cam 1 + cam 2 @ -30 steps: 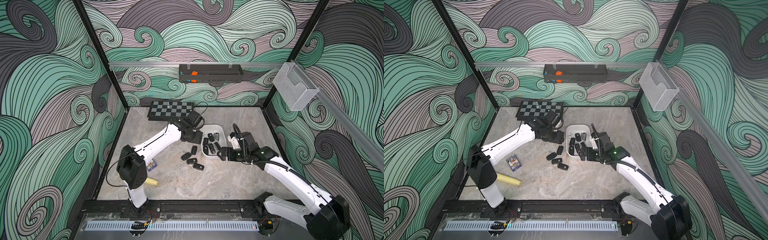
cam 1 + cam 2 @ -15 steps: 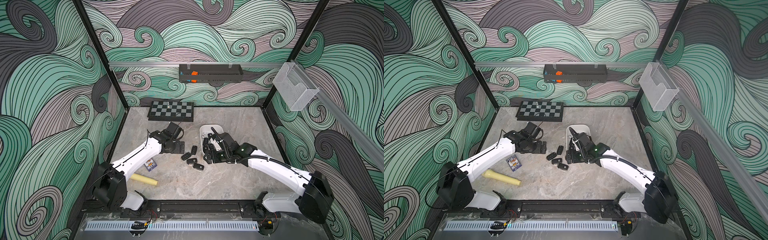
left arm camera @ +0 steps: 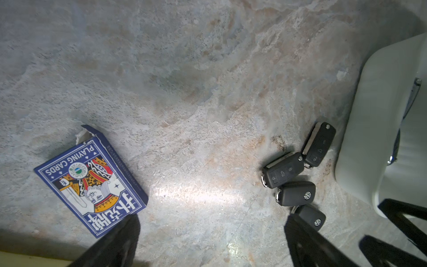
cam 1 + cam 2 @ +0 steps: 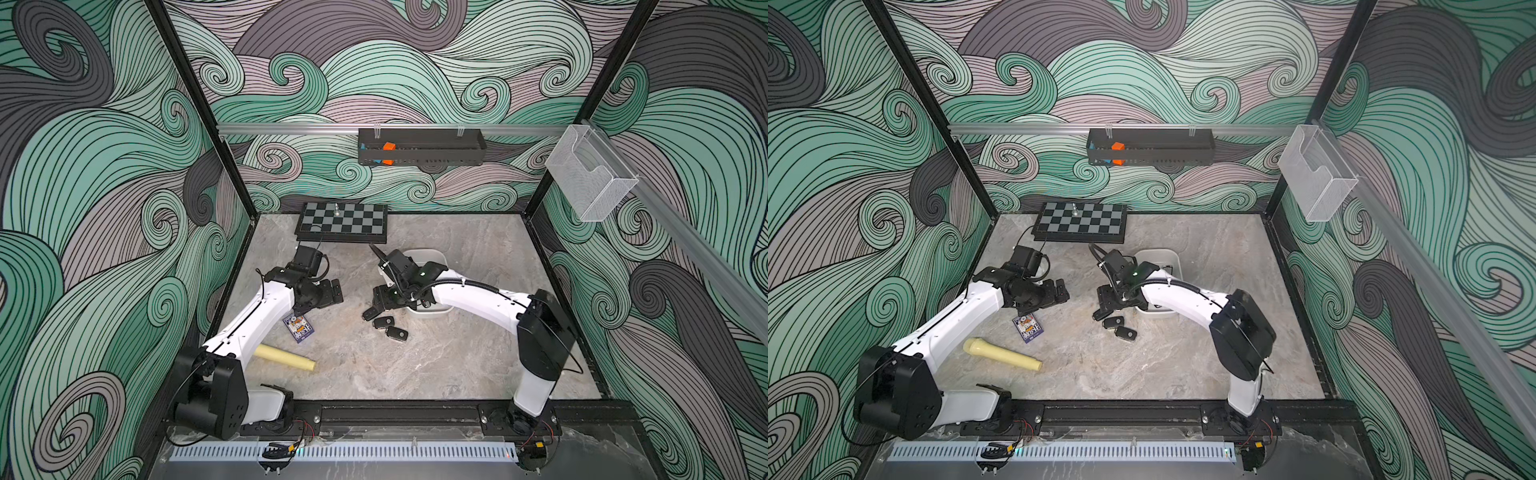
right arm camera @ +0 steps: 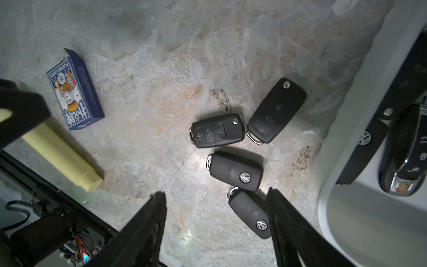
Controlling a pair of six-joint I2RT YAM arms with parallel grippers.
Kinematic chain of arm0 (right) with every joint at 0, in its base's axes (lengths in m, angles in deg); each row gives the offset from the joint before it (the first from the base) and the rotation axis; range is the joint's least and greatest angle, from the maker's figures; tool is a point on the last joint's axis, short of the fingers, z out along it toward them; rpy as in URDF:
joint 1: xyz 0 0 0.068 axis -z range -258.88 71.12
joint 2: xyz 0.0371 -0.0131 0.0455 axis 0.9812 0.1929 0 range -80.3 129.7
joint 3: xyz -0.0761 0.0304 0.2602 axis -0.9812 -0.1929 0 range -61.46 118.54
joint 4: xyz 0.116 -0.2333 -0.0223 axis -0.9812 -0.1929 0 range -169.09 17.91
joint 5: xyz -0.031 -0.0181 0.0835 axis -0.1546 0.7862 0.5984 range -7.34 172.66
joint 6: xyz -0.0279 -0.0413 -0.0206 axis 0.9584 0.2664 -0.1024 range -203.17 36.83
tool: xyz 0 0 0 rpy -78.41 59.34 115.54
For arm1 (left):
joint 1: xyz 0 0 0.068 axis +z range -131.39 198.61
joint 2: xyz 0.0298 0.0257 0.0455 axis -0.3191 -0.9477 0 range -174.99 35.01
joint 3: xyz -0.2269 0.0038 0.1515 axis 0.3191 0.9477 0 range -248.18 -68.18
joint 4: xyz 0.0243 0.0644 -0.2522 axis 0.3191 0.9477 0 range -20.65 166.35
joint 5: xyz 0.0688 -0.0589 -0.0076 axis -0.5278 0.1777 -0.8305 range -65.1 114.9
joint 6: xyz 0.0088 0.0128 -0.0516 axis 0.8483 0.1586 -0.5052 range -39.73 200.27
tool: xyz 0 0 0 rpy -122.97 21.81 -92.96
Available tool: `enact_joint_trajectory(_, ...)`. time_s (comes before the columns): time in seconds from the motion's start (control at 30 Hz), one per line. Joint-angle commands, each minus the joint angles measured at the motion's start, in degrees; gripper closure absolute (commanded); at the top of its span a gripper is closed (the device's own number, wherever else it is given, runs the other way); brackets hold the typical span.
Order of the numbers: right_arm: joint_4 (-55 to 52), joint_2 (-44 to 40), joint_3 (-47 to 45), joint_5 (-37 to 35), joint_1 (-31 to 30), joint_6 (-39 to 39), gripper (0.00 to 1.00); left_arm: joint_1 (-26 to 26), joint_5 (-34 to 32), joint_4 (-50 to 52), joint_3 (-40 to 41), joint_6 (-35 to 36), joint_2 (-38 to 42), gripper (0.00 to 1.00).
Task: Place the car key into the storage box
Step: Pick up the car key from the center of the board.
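Several black car keys lie in a cluster on the table beside the white storage box [image 4: 428, 252] [image 4: 1158, 252]. The right wrist view shows that cluster, with the nearest car key [image 5: 250, 213] lying between the fingers of my right gripper [image 5: 216, 231], close against one finger. The jaws are open, with a wide gap on the other side. The storage box [image 5: 369, 219] holds more keys [image 5: 362, 150]. My left gripper [image 3: 211, 242] [image 4: 330, 292] hangs open and empty over bare table, left of the cluster [image 3: 283, 170]. The right arm hides part of the box in both top views.
A blue playing-card box [image 4: 298, 328] and a yellow cylinder [image 4: 286, 358] lie near the left arm. A chessboard [image 4: 343, 220] sits at the back. A black tray [image 4: 419, 146] hangs on the back wall, a mesh basket [image 4: 590, 178] on the right wall.
My left arm has drawn back from the box to the left, and its gripper has opened. My right arm has swung from the box down to the keys on the table, its jaws narrowing.
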Motion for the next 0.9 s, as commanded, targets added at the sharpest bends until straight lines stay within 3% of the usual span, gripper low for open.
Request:
enact_joint_trajectory(0.0,-4.68,3.47,3.9,-5.57,-0.78,-3.63,0.35,1.96,5.96,-1.67,1.19,0.27,1.5,0.01)
enact_joint_trajectory(0.3,-10.17,11.49,10.35,-12.91,-0.8,-6.73,0.38,5.69,12.85,-4.83,5.34,-1.64,2.49,0.01)
enact_joint_trajectory(0.87,-13.42,21.16,18.73,-15.2,1.02,-8.13,0.43,6.83,11.11,-5.82,5.57,0.9,1.16,0.01)
